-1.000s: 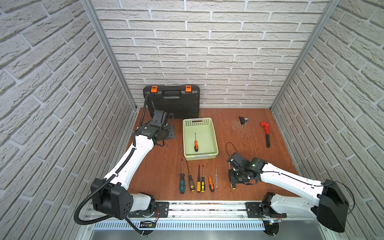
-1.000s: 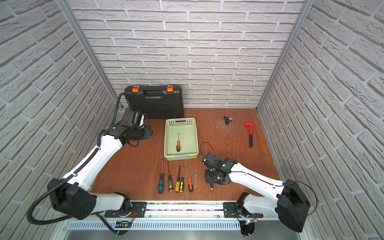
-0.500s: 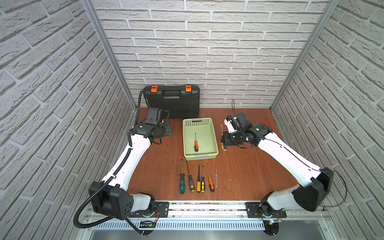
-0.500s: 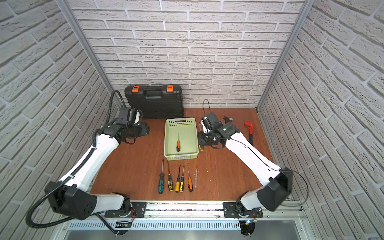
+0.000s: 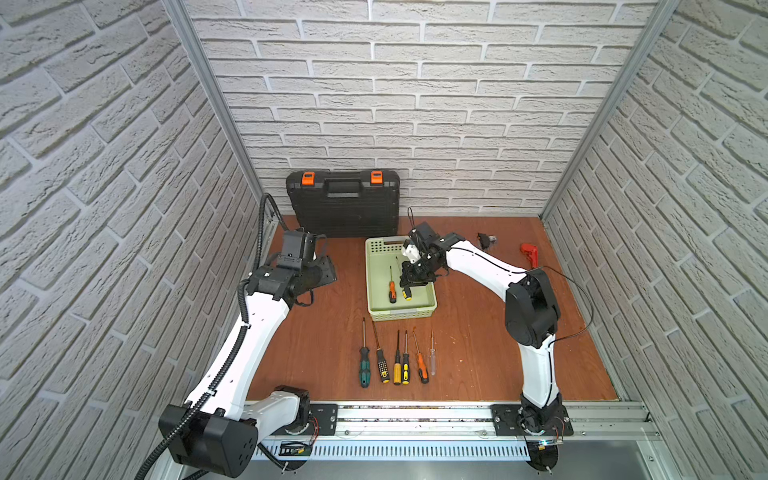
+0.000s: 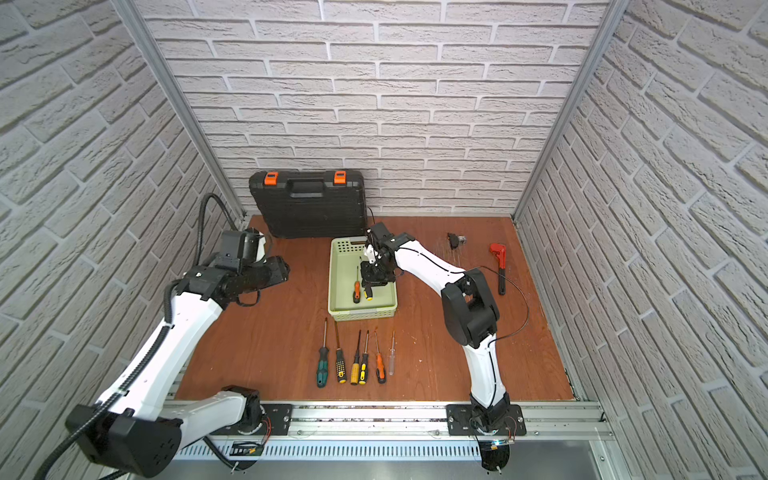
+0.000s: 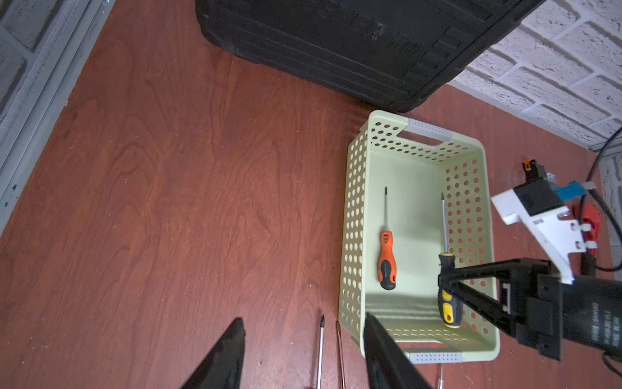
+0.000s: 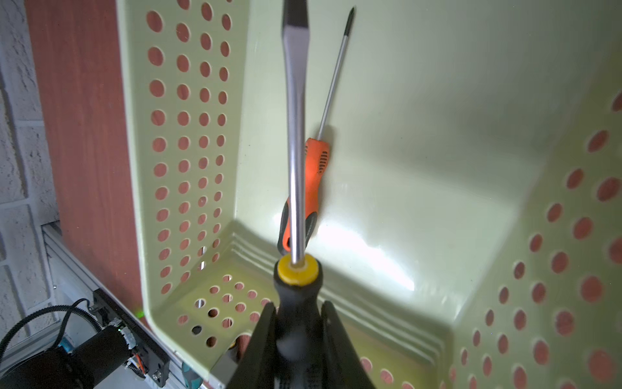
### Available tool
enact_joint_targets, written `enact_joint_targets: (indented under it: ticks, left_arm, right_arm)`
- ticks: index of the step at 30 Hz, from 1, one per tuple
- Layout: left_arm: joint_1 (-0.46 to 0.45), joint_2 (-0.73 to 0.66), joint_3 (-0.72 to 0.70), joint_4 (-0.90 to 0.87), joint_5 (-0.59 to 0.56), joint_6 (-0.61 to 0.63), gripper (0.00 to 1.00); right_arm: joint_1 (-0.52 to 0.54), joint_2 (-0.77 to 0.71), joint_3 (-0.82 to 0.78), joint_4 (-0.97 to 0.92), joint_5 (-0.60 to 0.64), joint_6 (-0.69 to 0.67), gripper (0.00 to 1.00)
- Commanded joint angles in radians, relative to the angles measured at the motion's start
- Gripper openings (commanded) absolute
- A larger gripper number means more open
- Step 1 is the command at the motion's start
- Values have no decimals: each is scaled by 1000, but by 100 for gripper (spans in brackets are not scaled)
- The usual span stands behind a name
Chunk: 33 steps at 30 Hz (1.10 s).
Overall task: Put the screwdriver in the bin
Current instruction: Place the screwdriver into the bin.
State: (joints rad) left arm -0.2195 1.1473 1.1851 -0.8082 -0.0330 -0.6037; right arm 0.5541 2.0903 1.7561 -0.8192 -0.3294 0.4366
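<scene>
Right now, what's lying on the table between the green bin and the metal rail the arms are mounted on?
Six screwdrivers lie side by side there, tips toward the bin, handles toward the rail. Both top views show them.

left arm (image 5: 257, 328), right arm (image 5: 478, 262): white shells, black joints. Left carries corrugated conduit (image 5: 260, 237) (right only a thin cable (image 5: 590, 311)). left gripper (image 7: 303, 318) fingers (image 7: 222, 353) black, tapered.

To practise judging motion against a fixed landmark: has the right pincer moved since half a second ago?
Yes. The right pincer moved leftward, from outside the bin to over its floor.
</scene>
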Motion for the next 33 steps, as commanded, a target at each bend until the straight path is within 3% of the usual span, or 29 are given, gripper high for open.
enact_joint_targets:
  ticks: [1, 16, 19, 28, 31, 33]
  left_arm:
    - [12, -18, -18, 5, -1, -4, 57]
    - [16, -106, -93, -20, -4, -41, 57]
    - [17, -126, -115, -20, -4, -56, 57]
    - [17, -145, -122, -46, -1, -59, 57]
    - [14, -154, -141, -73, 33, -71, 57]
    - [6, -159, -188, -72, 114, -84, 56]
  right_arm:
    - [18, 16, 34, 48, 10, -4, 6]
    - [20, 111, 56, 75, 108, 14, 11]
    - [20, 120, 55, 82, 120, 18, 26]
    - [20, 137, 68, 85, 120, 13, 33]
    - [23, 95, 72, 82, 108, 10, 33]
    - [23, 50, 86, 58, 111, -3, 33]
